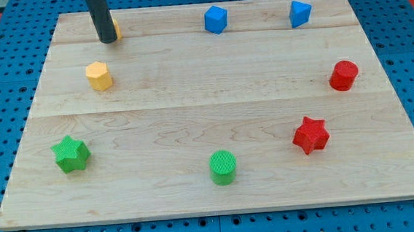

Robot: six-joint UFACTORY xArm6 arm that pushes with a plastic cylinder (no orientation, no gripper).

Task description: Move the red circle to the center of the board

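The red circle (pixel 343 75), a short red cylinder, stands near the board's right edge, above the red star (pixel 310 134). My tip (pixel 107 39) rests at the view's top left, far from the red circle. It stands right against a small yellow block (pixel 114 27) that is mostly hidden behind the rod. A yellow hexagon (pixel 98 75) sits just below the tip.
Two blue blocks sit along the top edge, one at centre (pixel 215 19) and one at the right (pixel 300 13). A green star (pixel 70 154) sits at the lower left and a green cylinder (pixel 223 166) at the bottom centre. The wooden board (pixel 207 116) lies on blue pegboard.
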